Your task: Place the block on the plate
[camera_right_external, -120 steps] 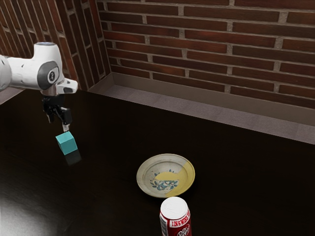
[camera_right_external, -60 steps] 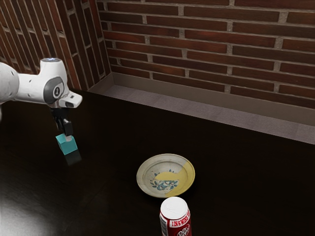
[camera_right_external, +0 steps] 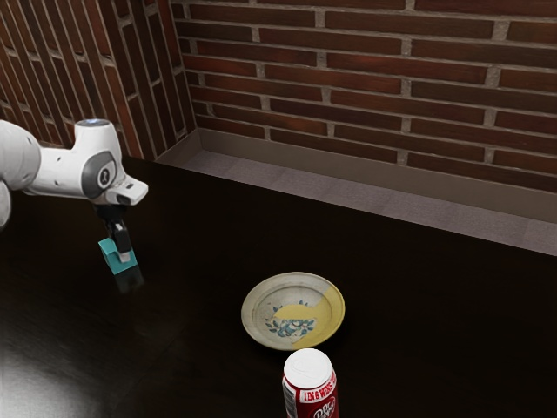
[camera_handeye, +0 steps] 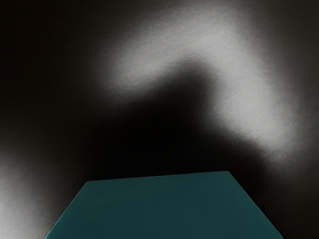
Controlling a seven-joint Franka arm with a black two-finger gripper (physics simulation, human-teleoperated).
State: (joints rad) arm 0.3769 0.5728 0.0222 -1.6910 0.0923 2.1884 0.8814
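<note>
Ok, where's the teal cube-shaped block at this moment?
The teal block is on the glossy black table at the exterior view's left, down by the black claw, apart from the round floral plate.

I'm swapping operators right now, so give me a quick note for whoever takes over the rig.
Pincer: down at the block; whether it has a grip can't be told.
Block: teal, on the dark table, toward the exterior view's left.
Plate: empty, with a soda can close by.
Done: pincer brought to the block.
Left: secure the grip, lift, carry over, set on the plate, release.
</note>
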